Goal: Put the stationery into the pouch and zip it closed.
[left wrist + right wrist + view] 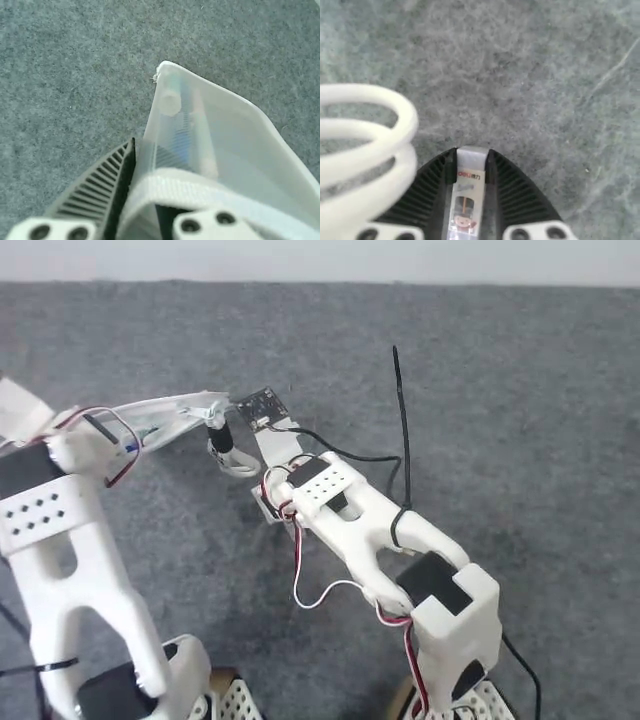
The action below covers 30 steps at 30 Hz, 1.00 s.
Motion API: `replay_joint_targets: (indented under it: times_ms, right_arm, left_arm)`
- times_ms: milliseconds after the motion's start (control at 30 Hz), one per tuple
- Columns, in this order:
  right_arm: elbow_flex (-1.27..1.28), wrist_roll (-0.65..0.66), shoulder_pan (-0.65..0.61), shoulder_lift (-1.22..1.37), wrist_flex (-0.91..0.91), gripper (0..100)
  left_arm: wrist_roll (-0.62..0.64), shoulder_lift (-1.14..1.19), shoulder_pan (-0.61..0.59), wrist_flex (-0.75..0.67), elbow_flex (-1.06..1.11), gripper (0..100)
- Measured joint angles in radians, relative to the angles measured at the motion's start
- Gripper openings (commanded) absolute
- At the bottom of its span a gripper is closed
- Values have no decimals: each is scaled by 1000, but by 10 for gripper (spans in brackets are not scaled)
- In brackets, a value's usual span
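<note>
My left gripper [145, 200] is shut on the zipper edge of a translucent pouch [220, 135]. A blue pen [182, 135] and a white stick [169, 102] show through its wall. In the high view the pouch [165, 415] stretches from the left arm toward the middle of the table. A dark piece with white loops [232, 458] hangs at its far end. My right gripper [471, 155] is shut on a small flat labelled stationery piece [469, 192] and points down at the carpet, with the white loops [365, 135] close beside it. The right arm [345, 505] stands next to the pouch's far end.
Grey carpet [500, 390] covers the whole table. A black cable [403, 430] runs from the right arm toward the back. White and red wires [300, 570] loop beside that arm. The arm bases stand at the near edge.
</note>
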Motion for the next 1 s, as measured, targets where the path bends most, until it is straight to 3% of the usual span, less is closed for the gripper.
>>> replay_joint_targets:
  times_ms: [300, 567, 1000]
  right_arm:
    - [2, 0, -3, -72, 150, 6]
    - [153, 0, -3, -316, 157, 6]
    - [566, 127, -5, -772, -170, 6]
  left_arm:
    - [0, 0, 0, 0, 0, 12]
    - [0, 0, 0, 0, 0, 12]
    - [0, 0, 12, 0, 0, 12]
